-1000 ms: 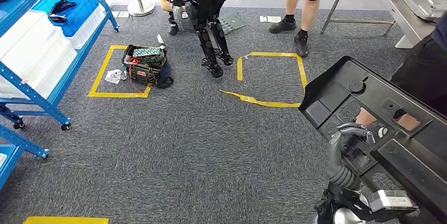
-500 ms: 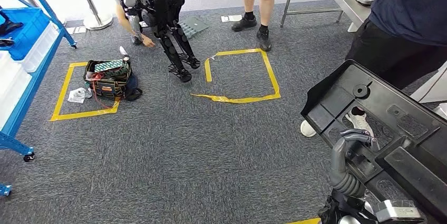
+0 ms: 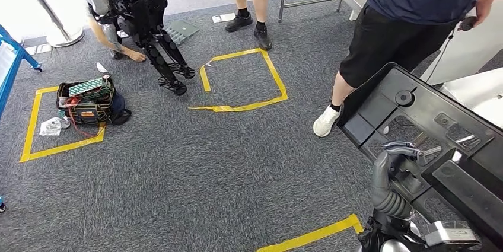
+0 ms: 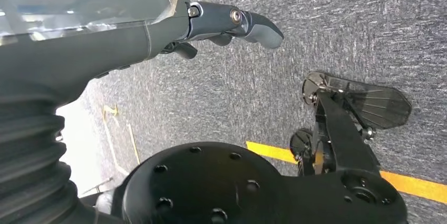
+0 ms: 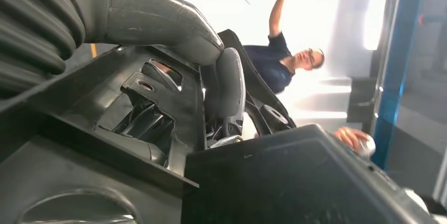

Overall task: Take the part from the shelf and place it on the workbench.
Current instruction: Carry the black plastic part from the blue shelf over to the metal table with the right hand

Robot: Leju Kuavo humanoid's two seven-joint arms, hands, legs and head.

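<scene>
My right hand [image 3: 396, 163] clamped through a cutout of the black part [image 3: 436, 139], at 4 o'clock | left hand [image 4: 232, 23] open, empty | part looks stiff, bulky, light; grip ribs.

The right robot hand [image 5: 174, 39] grips the black part [image 5: 158, 134]; a person [image 5: 287, 66] stands beyond.
</scene>
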